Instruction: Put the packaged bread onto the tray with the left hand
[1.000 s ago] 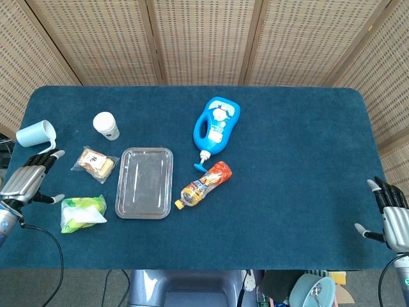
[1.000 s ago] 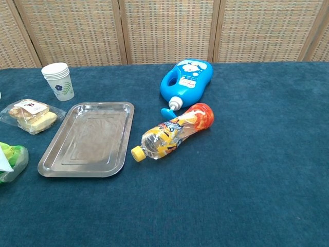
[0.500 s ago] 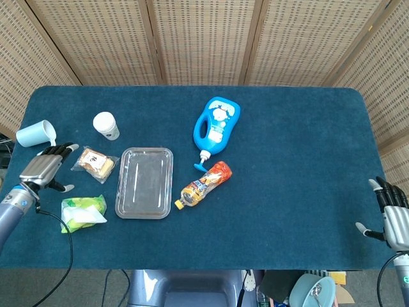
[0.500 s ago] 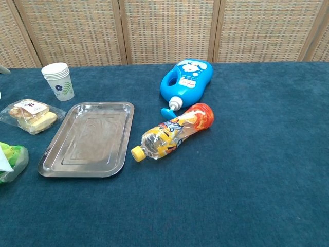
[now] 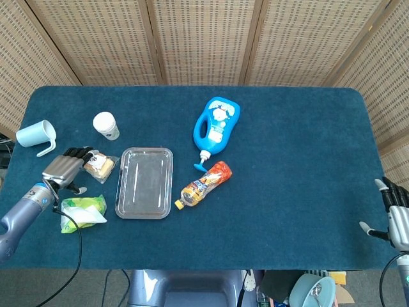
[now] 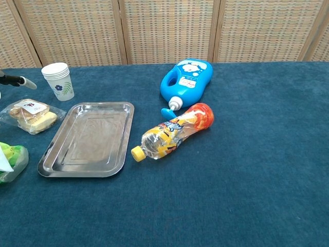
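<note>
The packaged bread lies in clear wrap on the blue cloth, just left of the empty steel tray. My left hand hovers at the bread's left edge, fingers apart and reaching over the wrap, holding nothing; only one fingertip shows at the left edge of the chest view. My right hand hovers open at the table's near right corner, away from everything.
A paper cup stands behind the bread, a light blue mug lies far left, and a green packet sits in front of the bread. A blue detergent bottle and an orange drink bottle lie right of the tray.
My left hand has travelled right across the cloth, from beside the mug to the bread's left edge. The right hand has shifted slightly right in the view.
</note>
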You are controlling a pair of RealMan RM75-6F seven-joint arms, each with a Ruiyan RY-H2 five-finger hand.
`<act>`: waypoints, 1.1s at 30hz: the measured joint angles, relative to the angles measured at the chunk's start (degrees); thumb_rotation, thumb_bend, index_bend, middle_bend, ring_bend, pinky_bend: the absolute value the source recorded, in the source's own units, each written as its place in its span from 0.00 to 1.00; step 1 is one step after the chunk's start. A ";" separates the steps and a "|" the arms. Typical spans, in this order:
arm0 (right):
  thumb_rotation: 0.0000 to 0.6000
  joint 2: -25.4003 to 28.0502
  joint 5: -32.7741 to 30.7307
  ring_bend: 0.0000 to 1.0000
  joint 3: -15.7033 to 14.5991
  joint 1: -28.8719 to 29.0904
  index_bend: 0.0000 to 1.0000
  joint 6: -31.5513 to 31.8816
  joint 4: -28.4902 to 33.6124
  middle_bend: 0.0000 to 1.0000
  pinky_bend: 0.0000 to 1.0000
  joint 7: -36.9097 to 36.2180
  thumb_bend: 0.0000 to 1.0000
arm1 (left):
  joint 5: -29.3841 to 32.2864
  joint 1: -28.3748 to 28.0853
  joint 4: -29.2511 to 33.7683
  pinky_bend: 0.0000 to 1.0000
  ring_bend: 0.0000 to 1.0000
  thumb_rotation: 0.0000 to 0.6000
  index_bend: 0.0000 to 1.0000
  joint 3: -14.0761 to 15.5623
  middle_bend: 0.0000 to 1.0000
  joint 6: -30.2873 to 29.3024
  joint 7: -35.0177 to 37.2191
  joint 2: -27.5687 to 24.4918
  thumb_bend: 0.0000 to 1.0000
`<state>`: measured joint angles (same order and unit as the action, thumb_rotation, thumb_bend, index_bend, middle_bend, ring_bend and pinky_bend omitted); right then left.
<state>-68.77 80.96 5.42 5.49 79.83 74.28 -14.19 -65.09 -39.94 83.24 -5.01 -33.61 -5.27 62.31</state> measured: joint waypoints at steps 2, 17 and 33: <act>1.00 -0.07 -0.31 0.00 0.08 -0.08 0.00 -0.17 -0.30 0.00 0.00 -0.30 0.18 | 0.18 -0.33 0.40 0.00 0.00 1.00 0.00 0.28 0.00 0.05 -0.34 -0.08 0.25; 1.00 -0.67 -0.68 0.00 0.21 -0.08 0.00 -0.93 -1.02 0.00 0.00 -0.55 0.18 | 2.77 -0.79 -2.69 0.00 0.00 1.00 0.00 2.17 0.00 -1.63 -3.20 1.20 0.26; 1.00 -0.48 0.15 0.00 0.19 -0.51 0.00 0.83 2.12 0.00 0.00 2.94 0.18 | -1.23 -0.69 -17.84 0.00 0.00 1.00 0.00 2.28 0.00 1.12 5.56 9.16 0.26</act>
<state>-69.25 81.11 5.61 4.98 80.67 76.39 -11.25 -66.32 -40.63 65.40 -2.73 -32.49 0.29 71.47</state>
